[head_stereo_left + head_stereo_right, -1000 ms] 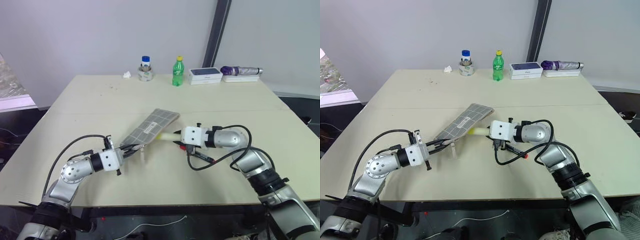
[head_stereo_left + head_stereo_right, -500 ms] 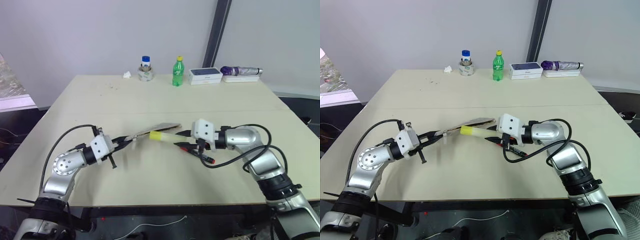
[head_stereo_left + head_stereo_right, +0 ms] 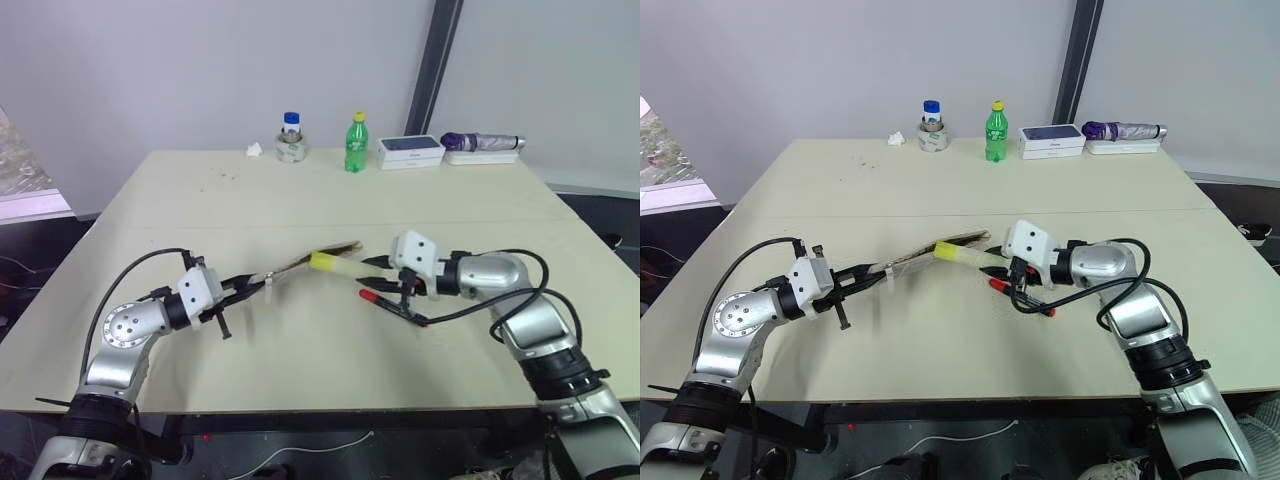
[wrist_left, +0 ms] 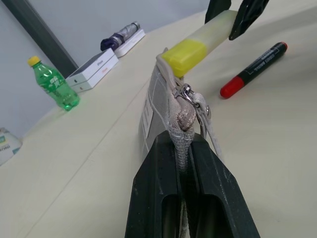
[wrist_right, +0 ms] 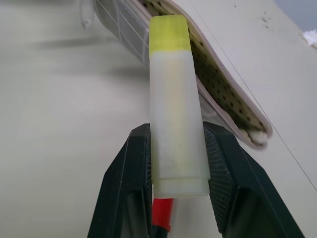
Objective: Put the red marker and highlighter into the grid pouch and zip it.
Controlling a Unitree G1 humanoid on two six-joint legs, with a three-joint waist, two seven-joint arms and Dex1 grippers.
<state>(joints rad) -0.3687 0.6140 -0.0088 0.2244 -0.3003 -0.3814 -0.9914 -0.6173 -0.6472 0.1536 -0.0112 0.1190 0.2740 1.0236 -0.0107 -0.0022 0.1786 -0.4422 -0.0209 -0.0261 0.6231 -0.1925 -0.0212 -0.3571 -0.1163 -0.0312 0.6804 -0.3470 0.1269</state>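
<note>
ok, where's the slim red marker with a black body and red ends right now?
The slim red marker with a black body and red ends lies flat on the beige table, just below the right gripper, which holds the pale yellow highlighter at the grey grid pouch.

Beige table [image 3: 300, 190], red marker [image 3: 394, 304] lying near the front, green bottle [image 3: 355, 143], white boxes [image 3: 410, 151] at back

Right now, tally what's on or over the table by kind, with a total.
Writing tools: 2, highlighter, red marker
Pouches: 1, grid pouch
Bottles: 1, green bottle
Boxes: 1, white box
Umbrellas: 1, folded umbrella
Tape rolls: 1, tape roll
Jars: 1, blue-capped jar
Total: 8
</note>
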